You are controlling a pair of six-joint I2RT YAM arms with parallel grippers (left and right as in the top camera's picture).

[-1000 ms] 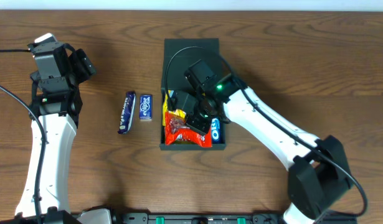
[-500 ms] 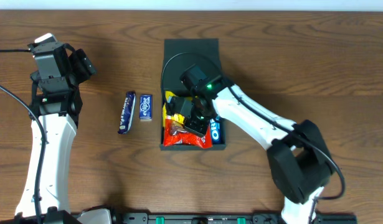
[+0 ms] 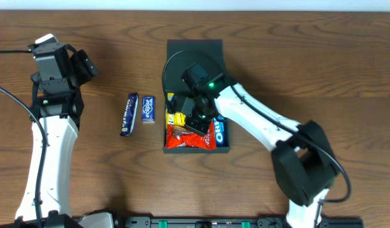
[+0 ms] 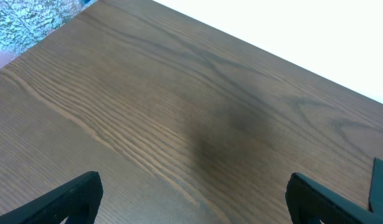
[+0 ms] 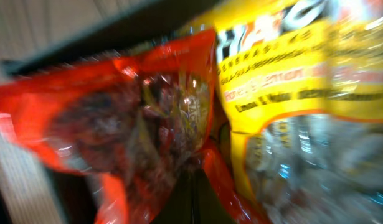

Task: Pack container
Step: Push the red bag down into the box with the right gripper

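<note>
The dark container (image 3: 196, 149) sits mid-table with its flap lid (image 3: 195, 50) open at the far side. Inside lie a red packet (image 3: 181, 136), a yellow packet (image 3: 175, 118) and a blue Oreo packet (image 3: 221, 132). My right gripper (image 3: 198, 120) is down inside the container over the packets. In the right wrist view its fingers (image 5: 191, 186) are shut, tips against the red packet (image 5: 135, 118), with the yellow packet (image 5: 284, 68) beside it. My left gripper (image 3: 87, 63) is at the far left; in the left wrist view its jaws (image 4: 194, 199) are open and empty above bare wood.
A dark blue snack bar (image 3: 129, 114) and a small blue gum pack (image 3: 148, 109) lie side by side on the table left of the container. The right arm's black cable arcs over the lid.
My right gripper has moved a little left and toward the far side inside the container. The red packet has shifted toward the near wall, showing more yellow packet. The left arm has not moved.
</note>
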